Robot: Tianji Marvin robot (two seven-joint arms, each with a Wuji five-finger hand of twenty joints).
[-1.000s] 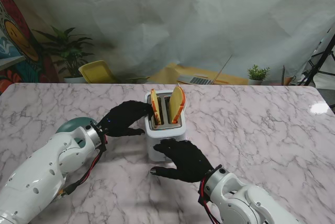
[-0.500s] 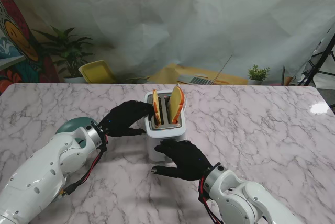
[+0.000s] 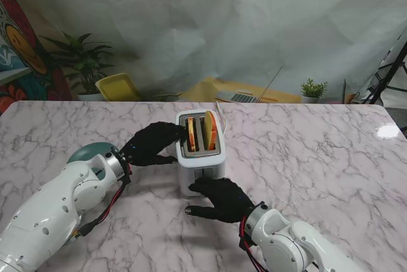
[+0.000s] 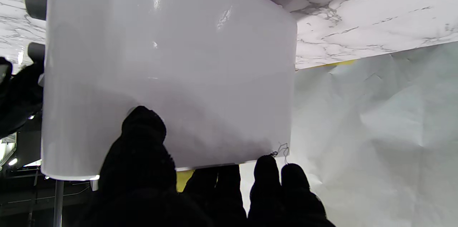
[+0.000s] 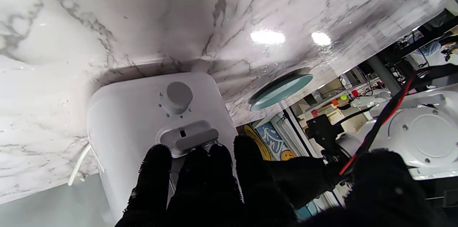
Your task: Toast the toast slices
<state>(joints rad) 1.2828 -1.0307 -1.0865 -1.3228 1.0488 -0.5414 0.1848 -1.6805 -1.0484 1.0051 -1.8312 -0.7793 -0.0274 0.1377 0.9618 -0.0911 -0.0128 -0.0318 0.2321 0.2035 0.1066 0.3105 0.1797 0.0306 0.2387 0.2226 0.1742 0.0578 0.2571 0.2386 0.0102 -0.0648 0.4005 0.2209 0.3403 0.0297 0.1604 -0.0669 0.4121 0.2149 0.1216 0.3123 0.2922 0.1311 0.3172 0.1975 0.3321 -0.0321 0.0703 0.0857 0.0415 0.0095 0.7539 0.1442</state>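
A: Nearest me, the right hand (image 3: pixel 219 198) has its fingertips (image 5: pixel 200 155) on the lever (image 5: pixel 196 139), gripping nothing.
B: Left hand (image 3: pixel 151 143) braces the toaster (image 3: pixel 201 157), fingers spread flat; the toast slices (image 3: pixel 201 131) sit low in the slots. Only toasting looks left.

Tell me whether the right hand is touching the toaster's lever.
Touching. In the right wrist view the right hand's fingertips press against the edge of the lever on the toaster, with no gap visible between them.
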